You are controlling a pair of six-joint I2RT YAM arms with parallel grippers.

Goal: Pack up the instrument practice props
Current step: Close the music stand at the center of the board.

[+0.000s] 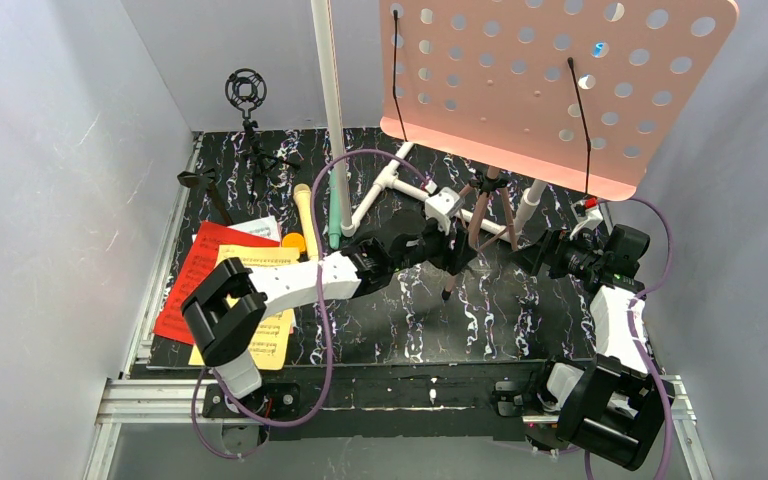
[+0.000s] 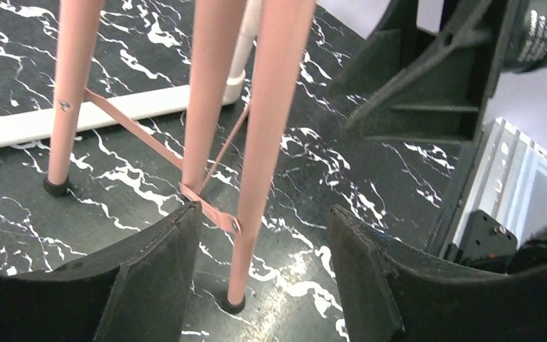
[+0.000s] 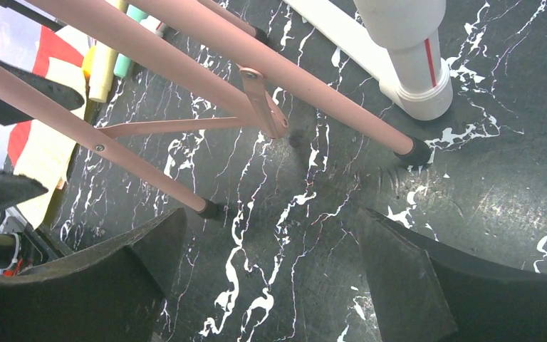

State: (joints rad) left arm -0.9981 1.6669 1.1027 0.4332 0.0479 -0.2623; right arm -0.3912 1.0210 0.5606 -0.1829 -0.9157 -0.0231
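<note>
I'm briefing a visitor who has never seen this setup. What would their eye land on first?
The big pink hole-punched music stand tray looming at the upper right, on slim pink tripod legs at table centre. The left gripper and right gripper hover open beside those legs. At the left edge lie a red folder and yellow sheet music.

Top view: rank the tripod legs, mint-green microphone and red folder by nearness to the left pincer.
1. The tripod legs, right at the left pincer, one leg between its fingers.
2. The mint-green microphone, off to its left.
3. The red folder, far left.
</note>
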